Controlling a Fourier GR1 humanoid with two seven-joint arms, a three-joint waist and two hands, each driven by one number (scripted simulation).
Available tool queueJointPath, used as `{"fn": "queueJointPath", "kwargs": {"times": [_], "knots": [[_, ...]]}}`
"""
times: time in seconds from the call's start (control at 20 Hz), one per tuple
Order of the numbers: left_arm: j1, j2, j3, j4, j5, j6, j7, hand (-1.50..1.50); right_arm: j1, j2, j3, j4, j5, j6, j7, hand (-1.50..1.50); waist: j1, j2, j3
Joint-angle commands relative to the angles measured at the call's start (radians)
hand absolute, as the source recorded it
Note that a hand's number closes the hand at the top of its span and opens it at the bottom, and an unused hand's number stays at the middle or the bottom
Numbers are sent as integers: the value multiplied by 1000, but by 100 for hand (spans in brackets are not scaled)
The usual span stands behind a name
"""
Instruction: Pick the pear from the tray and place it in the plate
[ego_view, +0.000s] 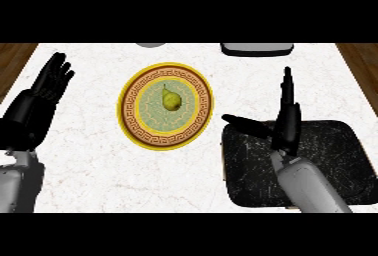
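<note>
A yellow-green pear (172, 101) lies in the middle of a round plate (136, 119) with a gold and brown patterned rim, at the centre of the counter. To its right sits a black speckled tray (332, 150) with nothing visible in it. My right hand (286, 120) is over the tray's left part, open, fingers straight and pointing away from me, thumb stretched left toward the plate. It is apart from the pear. My left hand (46, 90) rests open at the left, fingers up, well clear of the plate.
A dark-rimmed white object (256, 48) sits at the counter's far edge, right of centre. A grey round thing (150, 44) peeks in at the far edge. Wooden floor shows past both far corners of the marble top.
</note>
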Motion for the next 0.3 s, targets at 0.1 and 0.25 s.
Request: {"fn": "queueJointPath", "kwargs": {"times": [0.1,0.25], "knots": [[18,-34,-26,-1,-50,23,-33,0,227,-81,-38,-192,4,71,-71,-150,0,1,0],[-8,-16,1,11,-16,-7,8,0,221,-78,-54,-162,82,77,-26,-150,4,2,0]]}}
